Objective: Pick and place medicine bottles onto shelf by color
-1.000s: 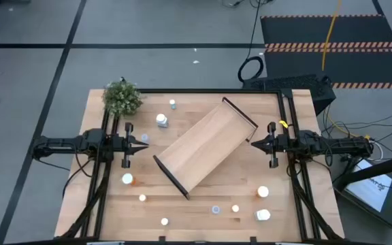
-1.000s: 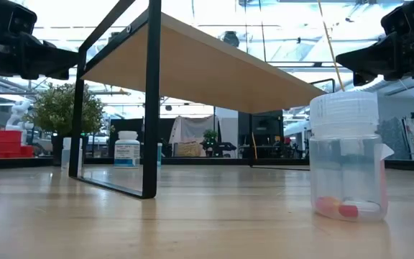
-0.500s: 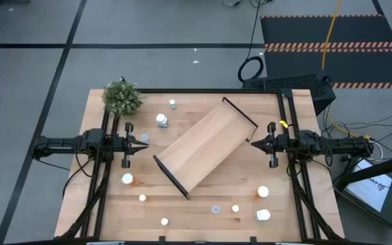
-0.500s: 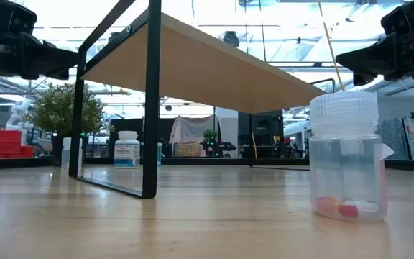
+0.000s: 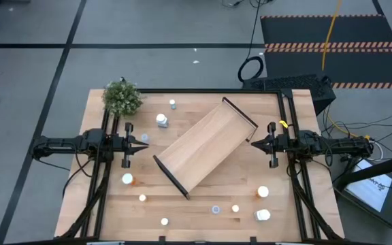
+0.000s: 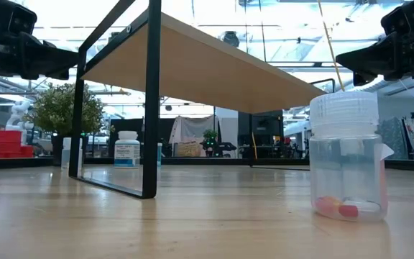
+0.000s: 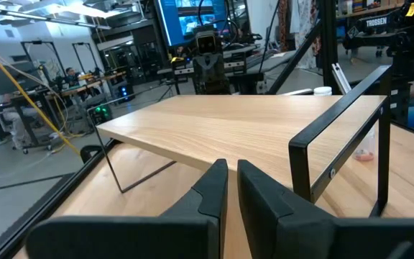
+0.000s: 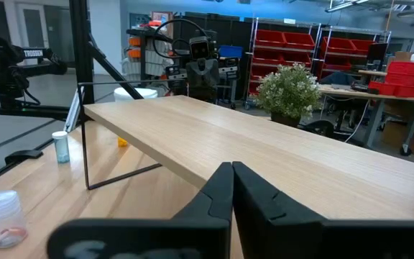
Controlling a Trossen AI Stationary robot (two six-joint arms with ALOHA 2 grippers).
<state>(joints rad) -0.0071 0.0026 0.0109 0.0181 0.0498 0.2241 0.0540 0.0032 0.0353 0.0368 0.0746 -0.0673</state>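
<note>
wooden tabletop (image 5: 203, 204) fills the lower middle of the high view, and the shelf (image 5: 205, 145) sits diagonally across its middle, top bare. medicine bottles (image 5: 162, 120) lie scattered on the table all around it, none on the board; a clear one (image 6: 347, 155) stands close to the low camera. left gripper (image 5: 145, 144) hovers just off the shelf's left side, jaws together, empty. right gripper (image 5: 254, 143) mirrors it, jaws together. green plant (image 5: 122, 98) sits at the far left corner.

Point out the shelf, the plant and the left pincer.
shelf (image 5: 203, 148), high view, middle of board
plant (image 5: 122, 98), high view, middle of foliage
left pincer (image 5: 145, 143), high view, shut fingertips
</note>
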